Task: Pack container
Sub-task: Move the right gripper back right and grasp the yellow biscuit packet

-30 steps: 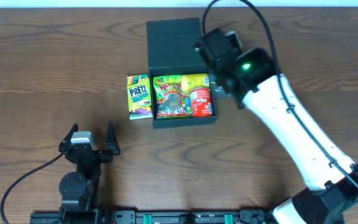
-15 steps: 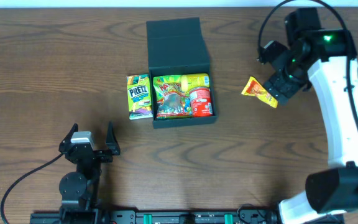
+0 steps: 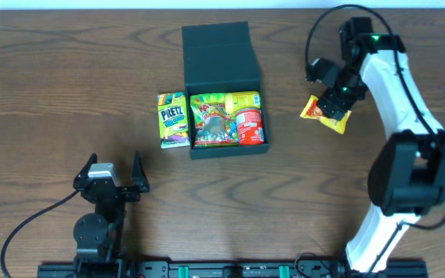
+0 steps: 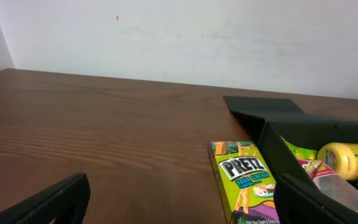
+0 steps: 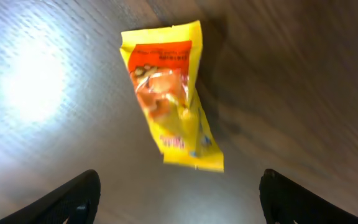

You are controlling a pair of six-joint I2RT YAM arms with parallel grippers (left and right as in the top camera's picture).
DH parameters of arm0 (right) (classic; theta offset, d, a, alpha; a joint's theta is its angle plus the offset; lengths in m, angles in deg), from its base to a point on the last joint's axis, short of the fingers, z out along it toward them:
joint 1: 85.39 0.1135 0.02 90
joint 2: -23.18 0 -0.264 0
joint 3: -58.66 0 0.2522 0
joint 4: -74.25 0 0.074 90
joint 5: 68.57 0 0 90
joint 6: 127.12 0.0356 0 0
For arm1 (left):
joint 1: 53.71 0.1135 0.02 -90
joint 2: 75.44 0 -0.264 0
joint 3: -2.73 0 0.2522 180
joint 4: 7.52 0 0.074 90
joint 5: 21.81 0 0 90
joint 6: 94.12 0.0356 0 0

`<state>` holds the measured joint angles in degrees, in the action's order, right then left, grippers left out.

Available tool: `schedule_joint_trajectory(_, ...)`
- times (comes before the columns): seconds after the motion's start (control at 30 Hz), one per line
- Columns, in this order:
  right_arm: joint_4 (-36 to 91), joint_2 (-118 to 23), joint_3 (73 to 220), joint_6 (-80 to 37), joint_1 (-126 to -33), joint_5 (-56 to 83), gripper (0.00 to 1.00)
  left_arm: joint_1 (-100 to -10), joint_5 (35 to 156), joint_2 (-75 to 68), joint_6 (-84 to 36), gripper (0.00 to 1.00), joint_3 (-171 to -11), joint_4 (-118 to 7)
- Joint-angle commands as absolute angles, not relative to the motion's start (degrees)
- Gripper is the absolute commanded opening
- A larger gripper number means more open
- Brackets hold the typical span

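Note:
The dark teal-black container [image 3: 226, 148] lies open at centre, its flap lid [image 3: 219, 54] folded back; it holds several colourful snack packs. It also shows in the left wrist view [image 4: 316, 134]. A yellow-green Pretz box [image 3: 173, 120] lies flat beside its left wall, and shows in the left wrist view [image 4: 244, 183]. A yellow snack packet [image 3: 321, 113] lies flat on the table to the right; it shows in the right wrist view [image 5: 171, 93]. My right gripper [image 3: 335, 99] is open, hovering just above the packet, empty. My left gripper [image 3: 113, 174] is open and empty at the front left.
The wooden table [image 3: 68, 85] stretches left and back to a white wall [image 4: 185, 37]. A black cable loops above the right arm [image 3: 396, 85].
My right arm has swung from over the container to the right side of the table and come down over the yellow packet. The left arm has not moved.

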<state>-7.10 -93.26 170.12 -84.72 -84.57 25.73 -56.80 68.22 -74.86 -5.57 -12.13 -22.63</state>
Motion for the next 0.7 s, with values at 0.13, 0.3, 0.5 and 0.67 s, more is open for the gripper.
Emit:
schedule_joint_trajectory(0.13, -3.5, -98.7, 169.5, -86.9, -84.9, 25.9, 0.82, -56.6, 67.8, -75.2, -5.4, 0.95, -11.3, -25.6)
schedule_joint_trajectory(0.3, -3.1, -99.5, 168.3, -87.6, -84.9, 25.7, 0.82, -56.6, 67.8, -75.2, -5.4, 0.96, -11.3, -25.6)
schedule_joint_trajectory(0.5, 0.3, -99.5, 163.6, -89.0, -84.9, 25.9, 0.82, -56.6, 67.8, -75.2, -5.4, 0.95, -11.3, -25.6)
schedule_joint_trajectory(0.67, 4.8, -99.5, 161.3, -89.0, -84.9, 25.6, 0.76, -56.6, 67.8, -75.2, -5.4, 0.95, -11.3, -25.6)
